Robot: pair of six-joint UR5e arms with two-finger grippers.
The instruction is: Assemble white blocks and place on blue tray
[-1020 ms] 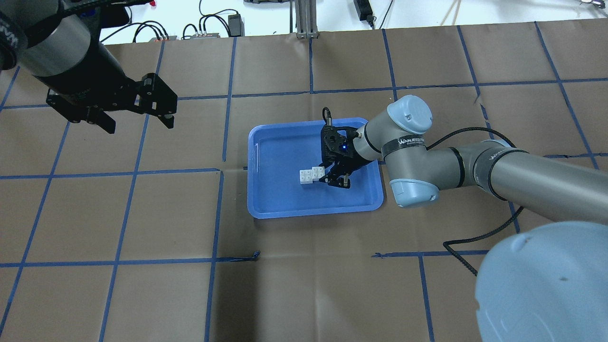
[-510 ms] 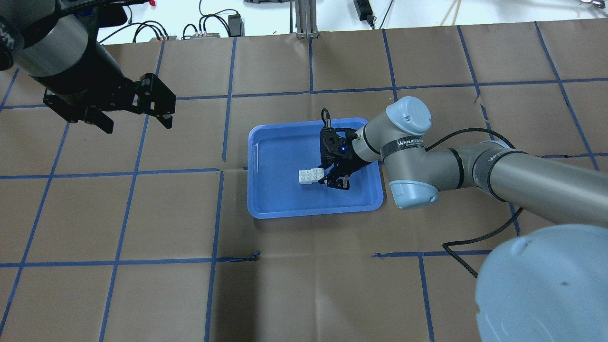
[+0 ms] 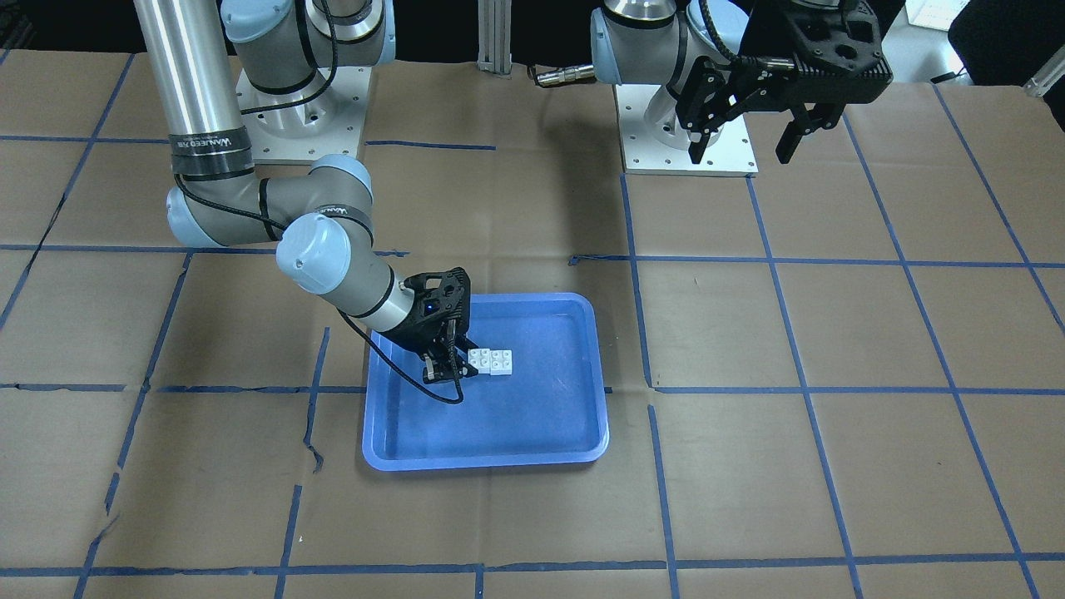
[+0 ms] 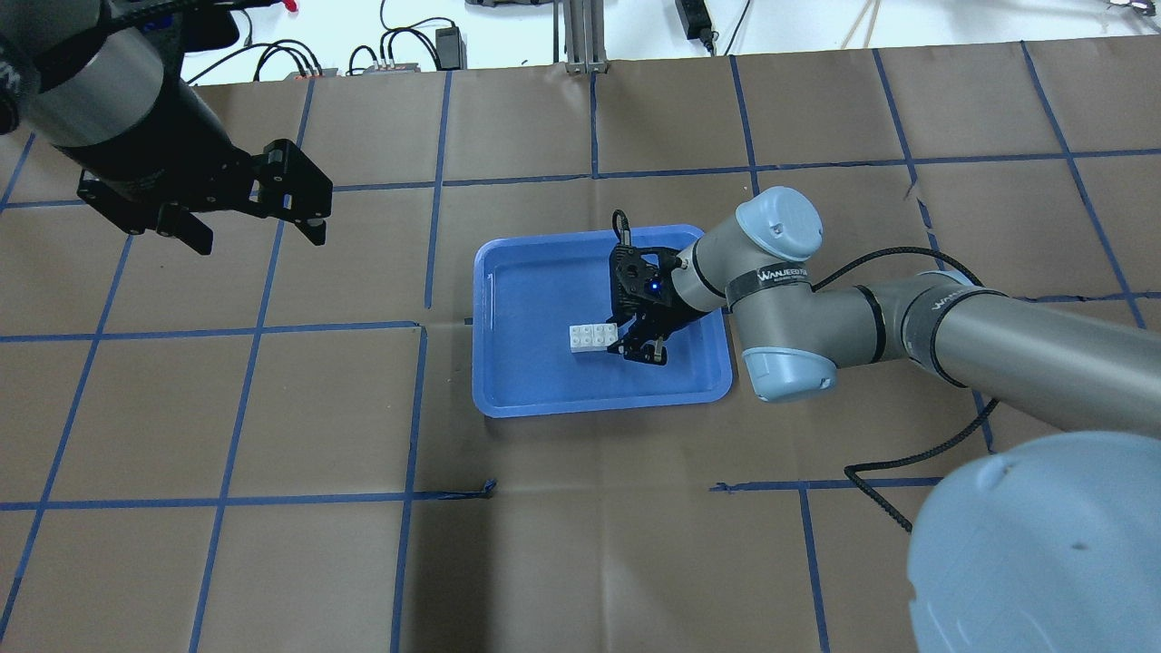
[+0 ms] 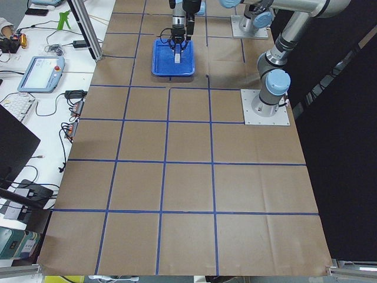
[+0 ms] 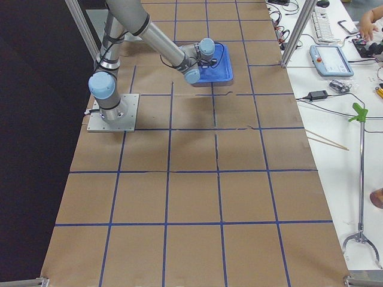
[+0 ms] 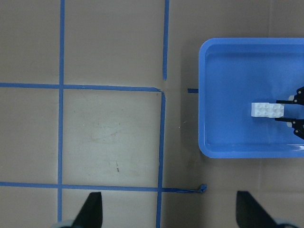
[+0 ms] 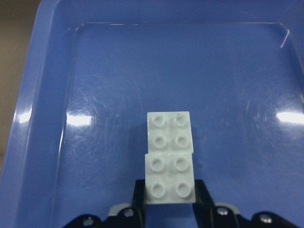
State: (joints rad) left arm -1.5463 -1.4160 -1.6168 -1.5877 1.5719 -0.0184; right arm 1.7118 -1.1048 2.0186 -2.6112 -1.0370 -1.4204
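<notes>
Right arm (image 4: 980, 331): comes in low from the robot's right. Its wrist is over the right-hand rim of the blue tray (image 4: 517, 381).
Right gripper (image 8: 169, 186): inside the tray, down close to its floor. The fingers (image 8: 139, 194) press on two opposite sides of the nearer block, so it is clamped on that block.
White blocks (image 8: 169, 154): two, studs up, inside the tray near its middle.
- Layout: they sit end to end in one row and touch. The nearer one is between the fingers and the farther one is free of them.
- Wrist view: the nearer block's edge laps slightly over the farther one's.
- Unclear: whether they are locked together or only butted, and whether the held one sits on the tray floor.
Blue tray: flat on the counter (image 4: 580, 562), long side running across the robot's front. The floor is scuffed, with patches of glare.
Counter: covered in brown paper with a grid of blue tape lines (image 4: 272, 500). One line runs out from the tray's left rim.
Left gripper (image 4: 260, 240): well apart from the tray, off to the robot's left, raised clear of the counter. Its fingers are spread wide with nothing between them, and its camera looks down on the tray's left half.
Cables (image 4: 290, 59): on the white surface past the counter's far edge, far from the tray.
</notes>
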